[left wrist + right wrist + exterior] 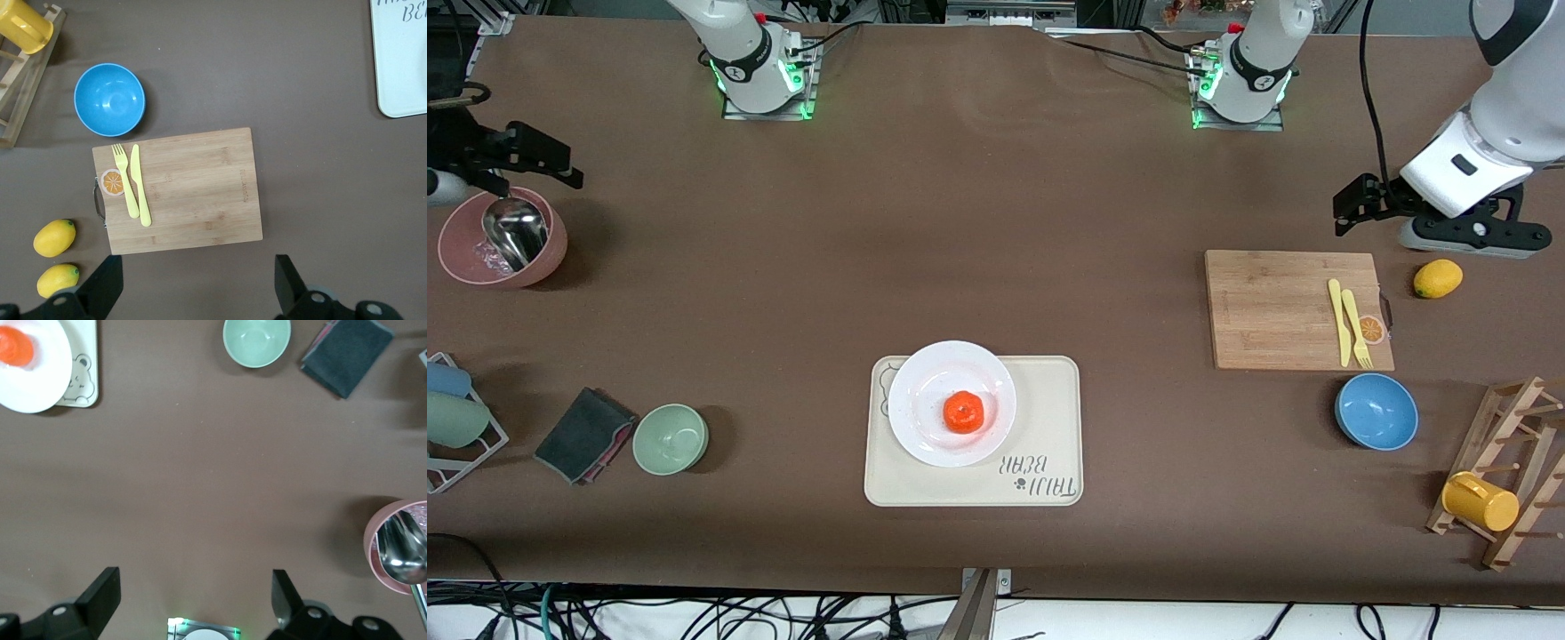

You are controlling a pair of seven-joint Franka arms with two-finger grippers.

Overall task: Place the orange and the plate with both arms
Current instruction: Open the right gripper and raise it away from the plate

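The orange (963,412) sits in the middle of the white plate (925,382). The plate rests on the cream bear tray (1049,400), near the front edge at mid-table. The right wrist view catches the plate (47,373) and the orange (15,347) at its edge. My left gripper (1350,206) hangs open and empty over bare table close to the wooden board. The left wrist view shows this left gripper (198,277) with its fingers wide apart. My right gripper (560,169) is open and empty by the pink bowl. In its own view the right gripper (195,590) is over bare table.
A cutting board (1272,307) carries a yellow knife and fork (1352,324); a lemon (1438,278) lies beside it. A blue bowl (1376,411) and a mug rack (1507,471) stand toward the left arm's end. A green bowl (671,438), dark cloth (583,434) and pink bowl (463,244) with a ladle stand toward the right arm's end.
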